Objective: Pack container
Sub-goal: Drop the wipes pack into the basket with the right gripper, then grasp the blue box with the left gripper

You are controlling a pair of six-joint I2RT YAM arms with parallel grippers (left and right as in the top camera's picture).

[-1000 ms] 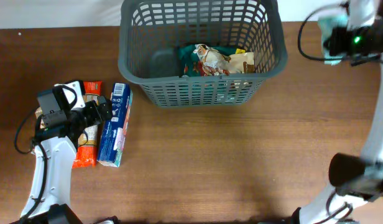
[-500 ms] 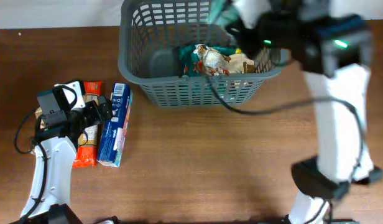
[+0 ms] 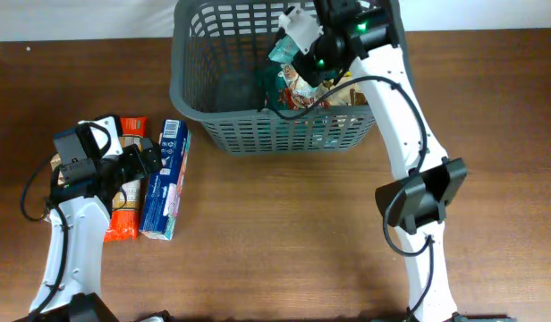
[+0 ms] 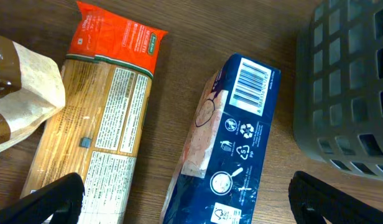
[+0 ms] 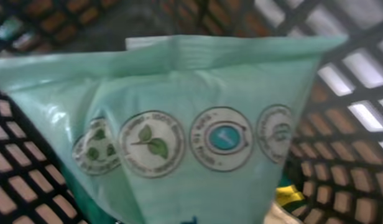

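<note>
As seen from overhead, container: a dark grey lattice basket is set at the upper centre of the frame on the wooden table.
Overhead, contents: several food packets are heaped in the right half of the basket.
Overhead, right gripper: it is held above the basket interior, near the far wall, with a pale green packet gripped at its tip; the fingers themselves are not made out.
Overhead, left gripper: it is held at the left of the frame, over the goods lying beside the basket.
Overhead, blue box: it is laid flat, lower left of the basket, just beside an orange pasta packet.

Left wrist, left gripper: the two dark fingertips are seen at the lower corners, spread wide, with nothing clasped.
Left wrist, blue box: its barcode end is turned to the upper right, between the fingertips.
Left wrist, orange pasta packet: it is laid to the left of the box, apart from it by a strip of table.
Left wrist, brown paper bag: it is seen at the left edge, overlapping the pasta packet.
Left wrist, container: a corner of the lattice wall is seen at the right edge.

Right wrist, pale green packet: most of the frame is filled by it, with round printed emblems in a row across it.
Right wrist, container: blurred lattice is seen behind and below the packet.
</note>
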